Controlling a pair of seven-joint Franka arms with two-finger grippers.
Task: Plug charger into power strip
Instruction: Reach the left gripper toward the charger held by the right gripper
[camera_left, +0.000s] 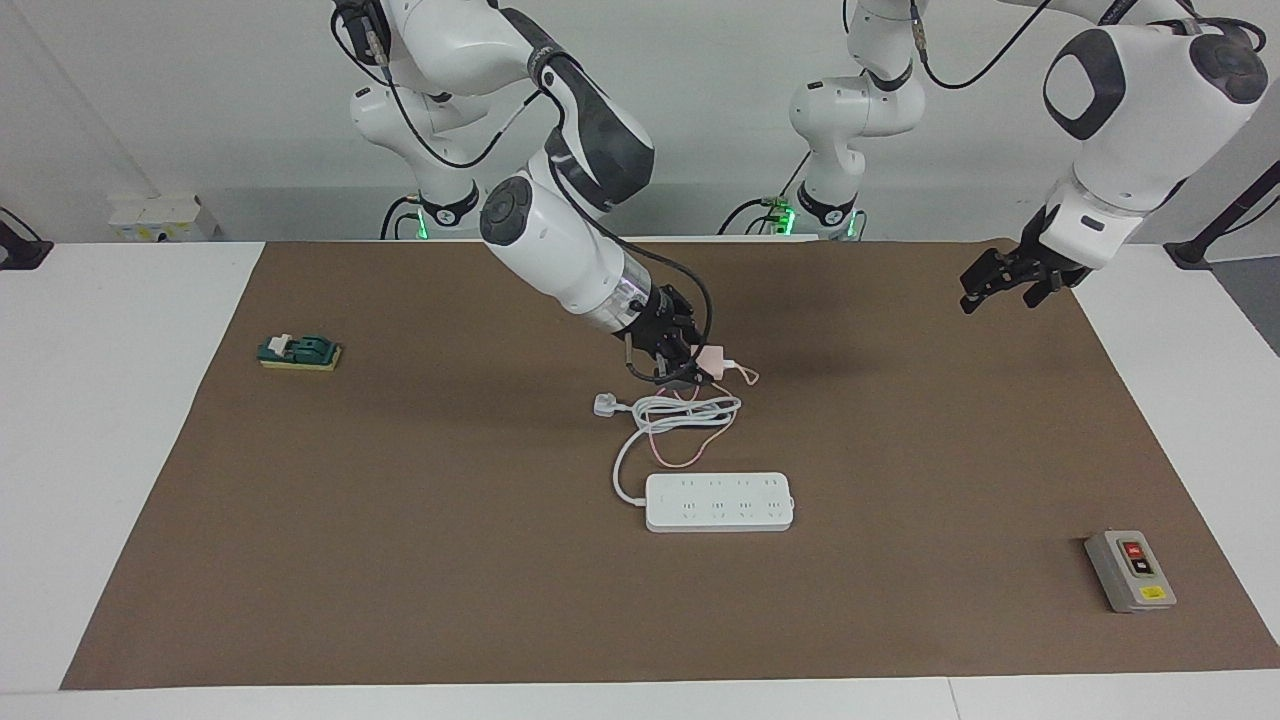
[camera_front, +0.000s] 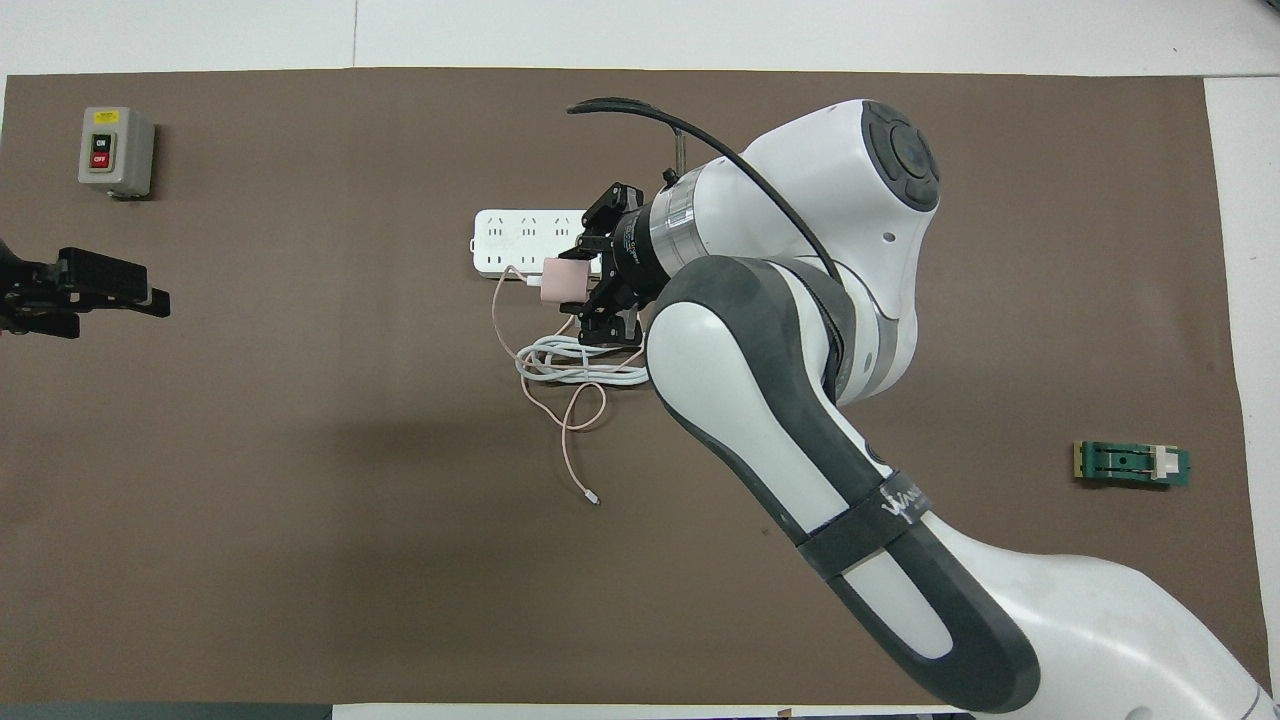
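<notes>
Right pincer (camera_left: 692, 363) clenching small pale-pink cube charger (camera_left: 708, 359), carrying it in air over coiled thick white cord (camera_left: 688, 408) w/ white three-pin plug (camera_left: 606, 404). Charger's thin pink cable (camera_front: 560, 420) trailing down, looping through the coil, free end lying on brown mat (camera_left: 400, 560) nearer the robots. Gripping the cube by its sides, prob. to leave the prong face free for a socket; prongs themselves too small to make out.

Flat white rectangular power strip (camera_left: 719, 501) lying socket-side up on mat, farther from robots than the coil; all outlets looking unoccupied. Charger well apart from strip, not yet lined up over any socket. Judging: transport step, insertion still ahead; trailing cable tangled w/ white cord possibly dragging.

Left pincer (camera_left: 1003, 279) released, fingers spread, starting to move, up over mat edge at left arm's end of bench (camera_left: 120, 420).

No containers present. Also lying about: grey box w/ red & black buttons (camera_left: 1131, 570), green block on yellow pad (camera_left: 299, 352).
</notes>
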